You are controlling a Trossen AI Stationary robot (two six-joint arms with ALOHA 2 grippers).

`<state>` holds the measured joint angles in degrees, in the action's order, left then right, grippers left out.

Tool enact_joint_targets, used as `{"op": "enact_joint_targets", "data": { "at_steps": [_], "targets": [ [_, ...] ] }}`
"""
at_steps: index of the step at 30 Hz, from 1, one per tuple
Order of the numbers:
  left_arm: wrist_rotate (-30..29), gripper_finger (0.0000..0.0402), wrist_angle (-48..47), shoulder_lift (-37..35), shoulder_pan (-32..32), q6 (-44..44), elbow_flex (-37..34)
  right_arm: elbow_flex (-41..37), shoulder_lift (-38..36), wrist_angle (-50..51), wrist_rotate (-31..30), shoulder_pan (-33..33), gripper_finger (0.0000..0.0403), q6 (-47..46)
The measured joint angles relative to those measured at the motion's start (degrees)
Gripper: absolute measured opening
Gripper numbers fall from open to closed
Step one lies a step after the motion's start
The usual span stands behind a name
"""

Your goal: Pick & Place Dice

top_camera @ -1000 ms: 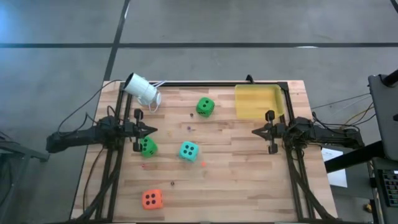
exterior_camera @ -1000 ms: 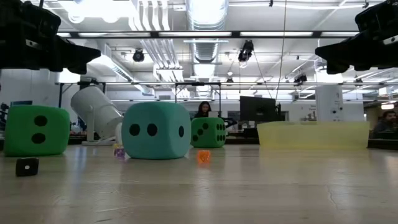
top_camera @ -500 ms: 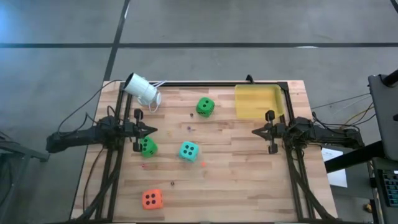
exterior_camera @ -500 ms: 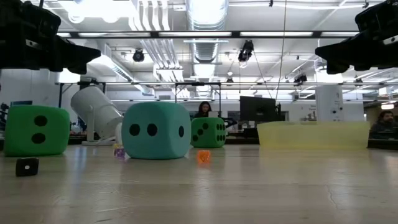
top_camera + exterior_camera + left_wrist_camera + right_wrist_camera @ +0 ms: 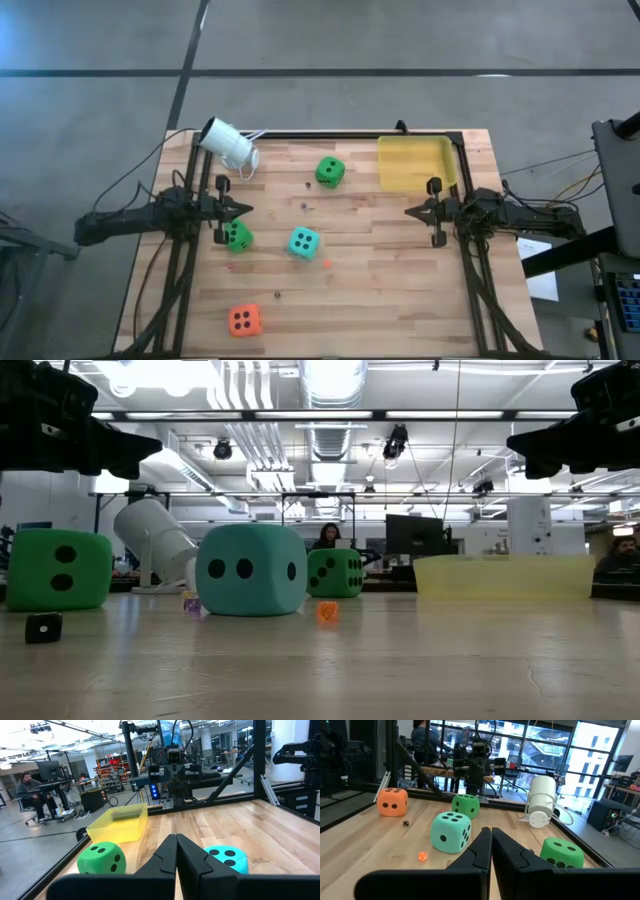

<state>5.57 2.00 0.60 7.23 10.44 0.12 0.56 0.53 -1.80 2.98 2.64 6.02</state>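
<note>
Above the table (image 5: 380, 260), left gripper (image 5: 243, 210) and right gripper (image 5: 410, 211) are held clenched, empty; green die (image 5: 238, 236) lies beside the left.

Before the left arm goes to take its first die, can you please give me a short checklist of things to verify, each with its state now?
1. Left gripper empty: ok, fingers shut with nothing between them.
2. Left gripper open for a grasp: not ok, it must open first.
3. Nearest die reachable: ok, the green die lies on the table just beside the left gripper.
4. Room around that die: ok, the teal die sits apart from it.
5. Yellow tray ready: ok, it looks empty at the far right corner.
6. Right gripper out of the way: ok, it waits shut on the right side.
</note>
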Motion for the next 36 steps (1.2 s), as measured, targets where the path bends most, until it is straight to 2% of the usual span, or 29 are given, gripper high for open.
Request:
{"op": "enact_joint_targets", "data": {
  "at_steps": [17, 22, 27, 36],
  "targets": [
    [-0.4, 0.0006, 0.1, 0.0, 0.0, -0.1, 0.0, 0.0, 0.0, -0.1, 0.7, 0.0, 0.0008, 0.1],
    [-0.4, 0.0006, 0.9, 0.0, 0.0, -9.3, 0.0, 0.0, 0.0, -0.1, 3.4, 0.0, 0.0008, -1.6],
    [-0.4, 0.0006, 1.3, 0.0, 0.0, -21.0, 0.0, 0.0, 0.0, -0.1, 3.5, 0.0, 0.0008, -4.7],
    [0.0, 0.0006, 1.2, 0.0, 0.0, -23.6, 0.0, 0.0, 0.0, -0.1, 3.2, 0.0, 0.0008, -2.9]
  ]
}}
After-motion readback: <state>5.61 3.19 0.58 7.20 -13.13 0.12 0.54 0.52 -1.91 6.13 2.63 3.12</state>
